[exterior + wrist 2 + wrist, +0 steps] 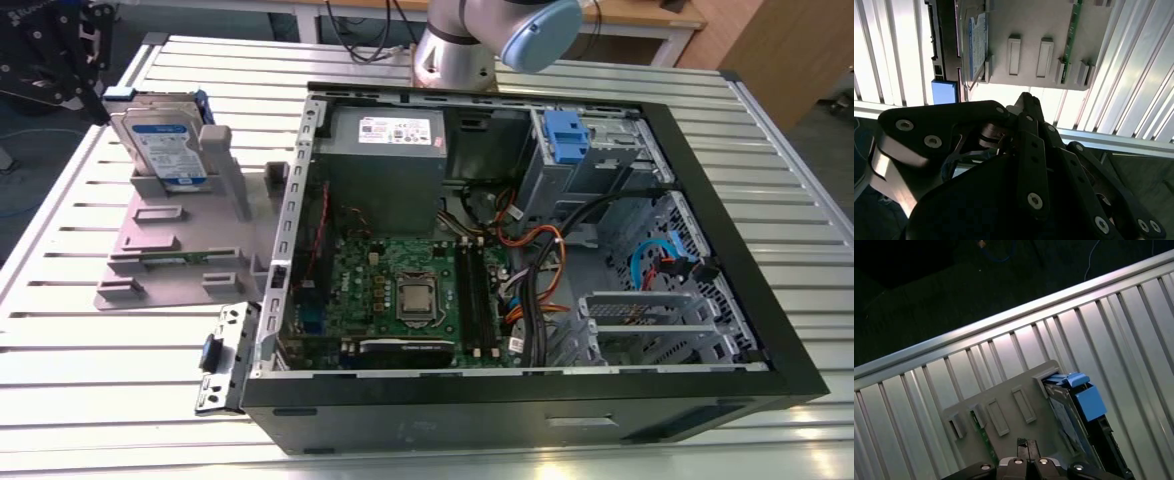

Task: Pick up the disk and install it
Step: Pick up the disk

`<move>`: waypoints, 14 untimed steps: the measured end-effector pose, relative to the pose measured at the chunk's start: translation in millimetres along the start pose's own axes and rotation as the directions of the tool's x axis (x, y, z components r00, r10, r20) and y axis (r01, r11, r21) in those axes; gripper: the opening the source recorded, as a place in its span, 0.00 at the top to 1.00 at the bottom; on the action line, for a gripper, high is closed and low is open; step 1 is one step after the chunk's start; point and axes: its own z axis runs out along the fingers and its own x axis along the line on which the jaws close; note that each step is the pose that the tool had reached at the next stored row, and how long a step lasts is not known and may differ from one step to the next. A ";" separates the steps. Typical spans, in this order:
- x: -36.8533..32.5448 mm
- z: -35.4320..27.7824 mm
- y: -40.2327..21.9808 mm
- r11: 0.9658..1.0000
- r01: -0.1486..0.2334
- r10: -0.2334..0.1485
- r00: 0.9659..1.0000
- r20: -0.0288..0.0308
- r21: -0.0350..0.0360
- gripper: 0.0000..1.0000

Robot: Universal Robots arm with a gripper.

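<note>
The gripper (1027, 444) (1026, 97) is keeping its jaws pressed together in both wrist views, tip against tip, and they are gripping nothing. It is hovering over the near border of the grey stand (1004, 405) (1029, 30) without touching it.

Just past the tips, the stand's low rectangular blocks are lying in a row. A green circuit strip (981, 432) (1072, 35) is sitting on edge in a slot to one side of the jaws.

To the other side of the jaws, and a little farther out, the disk (1061, 412) (978, 47) is standing on its edge in the stand. Its blue frame (1086, 397) is sticking out past the stand's border. In the exterior view the disk (160, 145) is leaning upright against the stand's posts (227, 170), with its white-and-blue label facing outward. It is not in the jaws.

The stand is resting on the slatted metal table (929, 390) (80, 380). Well apart from the jaws, beyond the stand, the open computer case (787, 370) is lying on its side. It is showing its green motherboard (414, 280) and a blue bracket (567, 135) in the drive bay.
</note>
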 end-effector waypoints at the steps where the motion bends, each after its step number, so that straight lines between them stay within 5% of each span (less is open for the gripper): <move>1: 0.0 0.0 0.0 1.000 0.004 -0.004 1.000 0.000 0.000 0.90; 14: 0.0 0.0 0.0 0.999 0.051 -0.051 0.999 -0.002 -0.001 0.90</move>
